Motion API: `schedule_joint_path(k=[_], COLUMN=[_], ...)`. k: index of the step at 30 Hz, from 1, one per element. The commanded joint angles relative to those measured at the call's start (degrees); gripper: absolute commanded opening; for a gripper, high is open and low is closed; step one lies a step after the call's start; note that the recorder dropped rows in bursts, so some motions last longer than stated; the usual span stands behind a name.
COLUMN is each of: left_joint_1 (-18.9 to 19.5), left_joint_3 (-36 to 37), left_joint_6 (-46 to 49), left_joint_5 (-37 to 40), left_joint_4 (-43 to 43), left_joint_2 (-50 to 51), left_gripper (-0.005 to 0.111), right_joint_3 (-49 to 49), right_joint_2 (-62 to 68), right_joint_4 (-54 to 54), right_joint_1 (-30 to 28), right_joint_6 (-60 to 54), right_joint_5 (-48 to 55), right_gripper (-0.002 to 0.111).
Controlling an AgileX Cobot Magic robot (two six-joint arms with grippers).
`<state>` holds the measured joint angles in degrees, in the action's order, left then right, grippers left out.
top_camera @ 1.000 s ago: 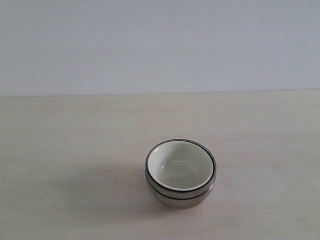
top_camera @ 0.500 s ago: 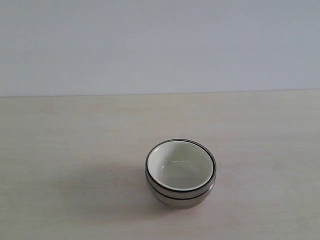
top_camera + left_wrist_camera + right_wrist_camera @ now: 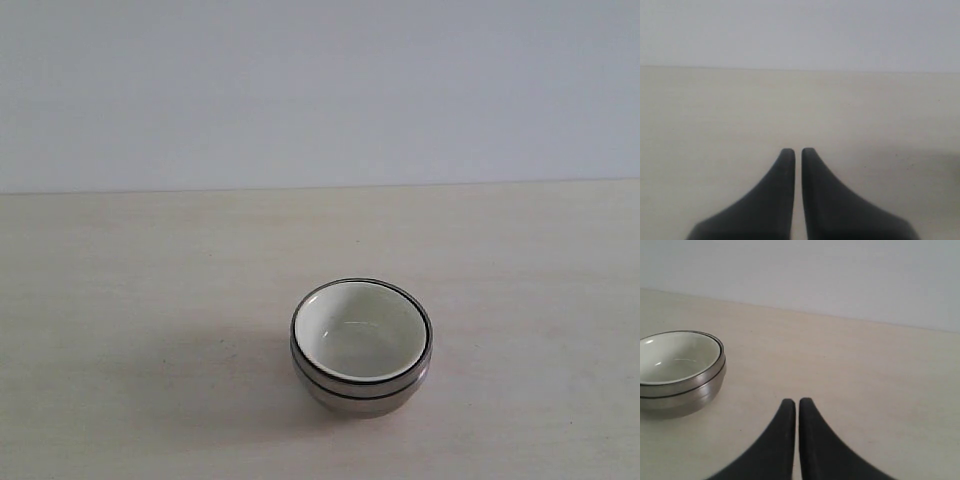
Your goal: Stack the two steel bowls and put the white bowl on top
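Note:
The two steel bowls [image 3: 362, 388] stand nested on the table, one inside the other, with a dark line between their rims. Inside them sits the white bowl [image 3: 362, 330], its cream inside facing up. The right wrist view shows the same stack: steel bowls [image 3: 687, 390] with the white bowl [image 3: 675, 357] in them. My right gripper [image 3: 797, 401] is shut and empty, well apart from the stack. Over bare table, my left gripper [image 3: 797, 150] is shut and empty; no bowl shows in its view. Neither gripper appears in the exterior view.
A pale wooden table [image 3: 150, 280] runs back to a plain grey-white wall [image 3: 320, 90]. A soft shadow lies on the table to the left of the stack.

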<state>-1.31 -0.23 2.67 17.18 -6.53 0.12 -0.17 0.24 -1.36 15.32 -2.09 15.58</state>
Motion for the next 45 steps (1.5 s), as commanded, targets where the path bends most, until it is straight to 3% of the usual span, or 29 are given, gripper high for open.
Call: schedule_joint_path(k=[1,45], left_joint_1=[0.1,0.1], left_joint_3=[0.2,0.2], left_joint_6=[-0.1,-0.1], left_joint_5=[0.0,0.0], left_joint_4=[-0.3,-0.3], left_joint_2=[-0.1,-0.1], left_gripper=[0.004,0.004], right_joint_3=[0.2,0.2], right_joint_2=[-0.2,-0.2], right_joint_4=[-0.7,-0.5], right_joint_1=[-0.5,-0.5], right_joint_6=[0.0,3.3], right_joint_5=[3.2,4.4], right_gripper=[0.0,0.0])
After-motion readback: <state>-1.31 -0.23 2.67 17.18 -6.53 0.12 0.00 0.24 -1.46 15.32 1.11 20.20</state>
